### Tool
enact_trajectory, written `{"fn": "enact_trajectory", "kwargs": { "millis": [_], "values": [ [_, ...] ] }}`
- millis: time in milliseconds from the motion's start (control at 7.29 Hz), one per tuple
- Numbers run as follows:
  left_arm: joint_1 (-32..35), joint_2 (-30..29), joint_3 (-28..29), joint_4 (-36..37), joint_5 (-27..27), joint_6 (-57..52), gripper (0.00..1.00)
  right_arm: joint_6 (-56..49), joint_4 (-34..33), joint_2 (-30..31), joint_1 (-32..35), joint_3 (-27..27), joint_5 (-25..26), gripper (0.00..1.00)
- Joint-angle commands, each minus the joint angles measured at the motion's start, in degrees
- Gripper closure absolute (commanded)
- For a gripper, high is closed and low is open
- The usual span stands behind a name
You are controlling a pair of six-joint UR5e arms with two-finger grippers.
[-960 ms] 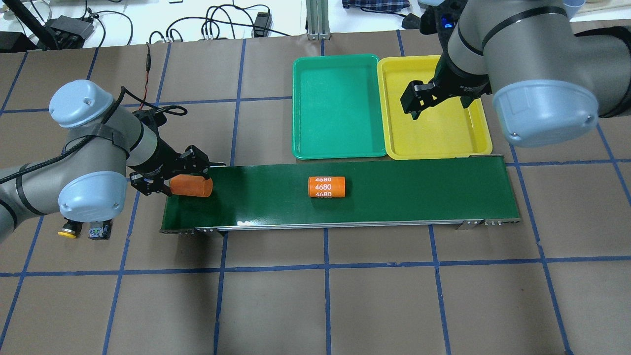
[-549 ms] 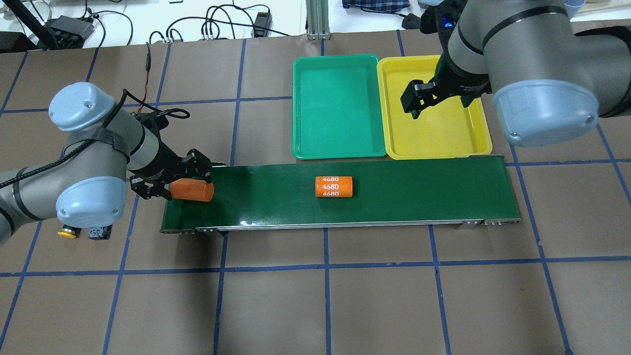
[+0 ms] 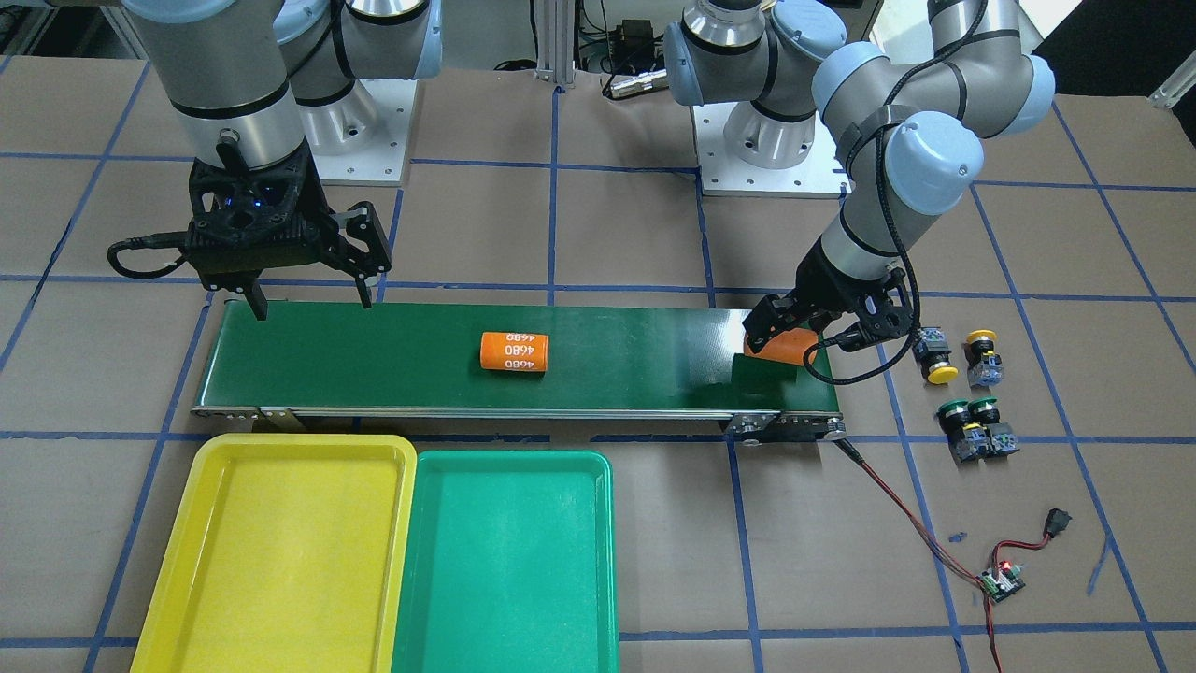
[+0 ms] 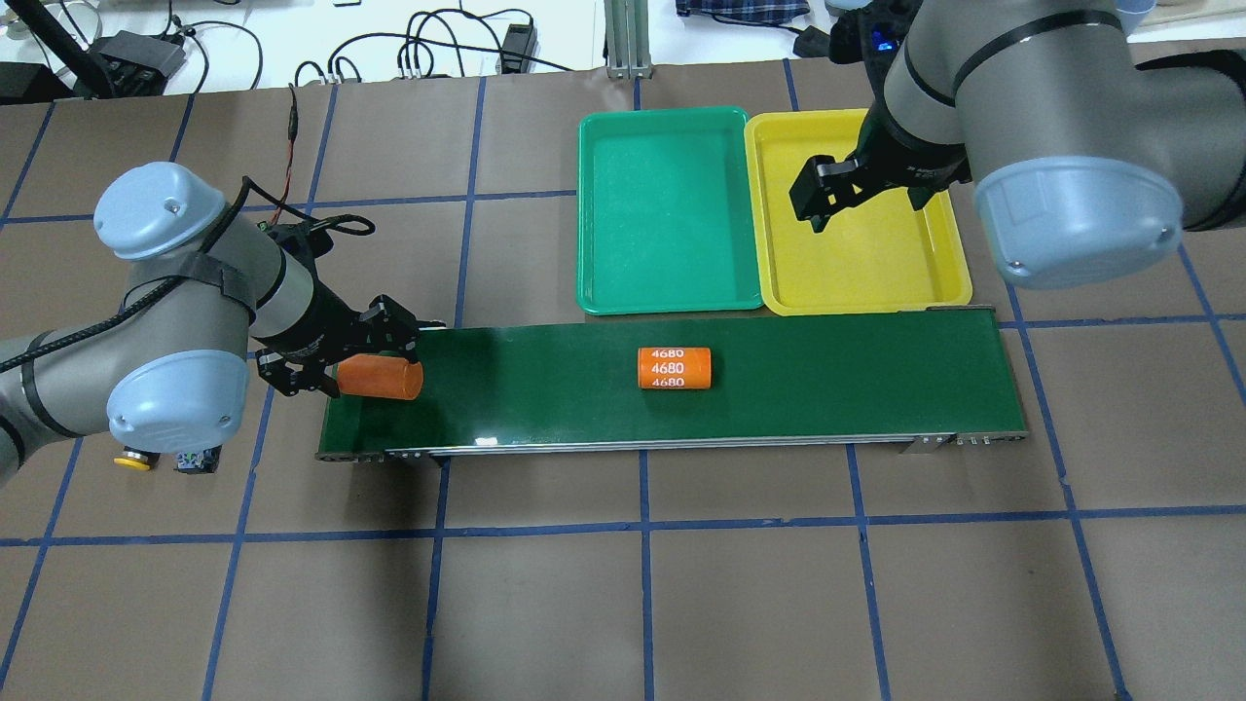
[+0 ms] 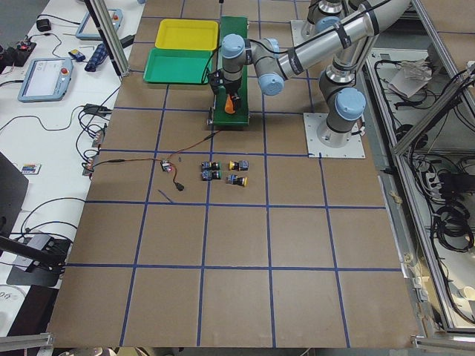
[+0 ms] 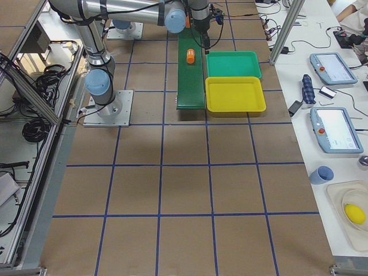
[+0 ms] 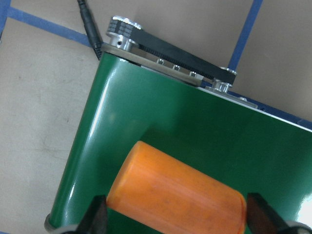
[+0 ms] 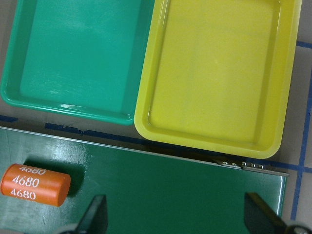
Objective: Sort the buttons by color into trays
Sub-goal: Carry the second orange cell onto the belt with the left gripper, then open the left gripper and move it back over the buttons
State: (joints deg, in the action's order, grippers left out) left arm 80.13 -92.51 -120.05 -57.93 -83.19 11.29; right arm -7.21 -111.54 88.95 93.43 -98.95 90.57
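Four buttons sit on the table past the conveyor's left end: two yellow-capped [image 3: 939, 363] [image 3: 981, 348] and two green-capped [image 3: 953, 416] [image 3: 989, 418]. In the overhead view two buttons show, the others are hidden under my left arm. The yellow tray [image 3: 280, 561] [image 4: 866, 268] and green tray [image 3: 505, 561] [image 4: 667, 209] lie side by side, both empty. My left gripper [image 4: 343, 362] [image 3: 783, 338] is open endwise around a plain orange cylinder [image 7: 175, 195] at the belt's left end. My right gripper [image 3: 310, 304] [image 4: 868, 216] is open and empty above the belt's right end.
A long dark green conveyor belt [image 4: 827, 380] [image 3: 635, 360] carries an orange cylinder with white digits [image 4: 674, 368] [image 3: 514, 351] [image 8: 35, 184] near its middle. A small circuit board with wires [image 3: 1002, 581] lies near the buttons, its cable running to the belt's end.
The numbered cylinder has travelled to the right along the belt. My left gripper and its plain cylinder shifted only slightly. My right gripper has barely moved.
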Motion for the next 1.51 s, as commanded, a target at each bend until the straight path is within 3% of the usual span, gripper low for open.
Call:
{"fn": "enact_trajectory", "kwargs": {
  "millis": [0,137,274,686,960,1372],
  "values": [
    [0.0,0.2,0.3,0.0,0.0,-0.1,0.67,0.0,-0.2,0.0,-0.1,0.1,-0.2,0.00],
    [0.0,0.1,0.3,0.0,0.0,0.0,0.13,0.0,-0.2,0.0,-0.1,0.1,-0.2,0.00],
    [0.0,0.7,0.4,0.1,0.1,0.0,0.00,0.0,-0.2,0.0,-0.1,0.2,-0.2,0.00],
    [-0.6,1.7,1.6,0.0,-0.7,-1.7,0.00,-0.1,-0.2,-0.2,-0.1,0.1,-0.2,0.00],
    [-3.0,-0.6,8.8,-0.6,-9.1,-15.8,0.00,0.0,-0.3,-0.5,-0.1,0.0,-0.2,0.00],
    [-17.9,-7.3,12.8,0.7,-8.1,-34.0,0.00,0.1,-0.3,-0.6,0.0,-0.1,-0.2,0.00]
  ]
}}
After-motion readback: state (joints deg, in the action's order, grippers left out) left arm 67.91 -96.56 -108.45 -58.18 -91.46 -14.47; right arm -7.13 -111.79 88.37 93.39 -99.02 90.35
